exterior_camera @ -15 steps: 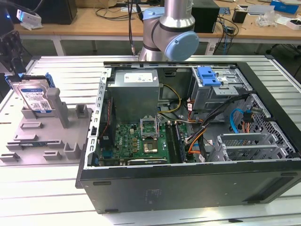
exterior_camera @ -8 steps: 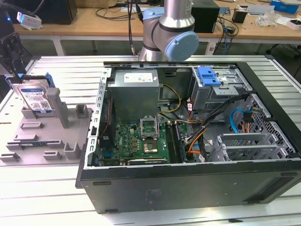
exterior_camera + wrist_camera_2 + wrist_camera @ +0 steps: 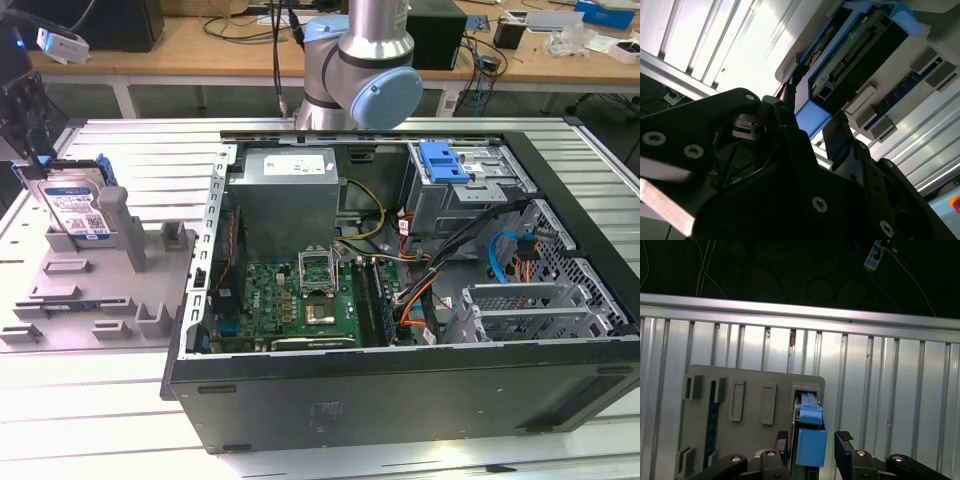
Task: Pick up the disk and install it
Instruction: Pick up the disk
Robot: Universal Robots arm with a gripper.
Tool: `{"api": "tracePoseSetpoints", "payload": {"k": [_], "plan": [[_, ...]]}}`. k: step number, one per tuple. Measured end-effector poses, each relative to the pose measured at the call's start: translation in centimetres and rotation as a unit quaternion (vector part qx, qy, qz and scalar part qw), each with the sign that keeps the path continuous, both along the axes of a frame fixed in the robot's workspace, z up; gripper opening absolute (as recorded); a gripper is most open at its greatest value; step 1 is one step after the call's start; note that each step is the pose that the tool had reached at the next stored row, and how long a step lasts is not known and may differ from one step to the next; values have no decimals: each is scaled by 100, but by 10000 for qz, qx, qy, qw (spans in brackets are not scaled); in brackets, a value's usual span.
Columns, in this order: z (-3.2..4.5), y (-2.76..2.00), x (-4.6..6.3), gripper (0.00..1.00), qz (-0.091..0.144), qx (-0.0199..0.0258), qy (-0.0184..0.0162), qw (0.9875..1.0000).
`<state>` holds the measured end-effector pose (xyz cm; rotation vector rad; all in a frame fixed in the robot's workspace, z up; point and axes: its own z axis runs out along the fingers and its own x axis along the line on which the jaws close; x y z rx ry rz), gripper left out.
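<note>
on one grey plate (image 3: pixel 750 445), one disk (image 3: pixel 811 447); gripper (image 3: pixel 812 436) spread astride it, gripping nothing.

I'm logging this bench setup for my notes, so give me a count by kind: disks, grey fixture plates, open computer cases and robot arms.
disk: 1
fixture plate: 1
computer case: 1
robot arm: 1
Total: 4

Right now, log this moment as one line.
stage: pickup | gripper: open, straddling disk | disk: standing in fixture plate | installed: no
</note>
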<state>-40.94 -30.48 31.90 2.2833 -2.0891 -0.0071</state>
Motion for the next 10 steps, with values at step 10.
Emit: {"api": "tracePoseSetpoints", "payload": {"k": [10], "plan": [[-29,-11,0,50,7,0,0,10000]]}}
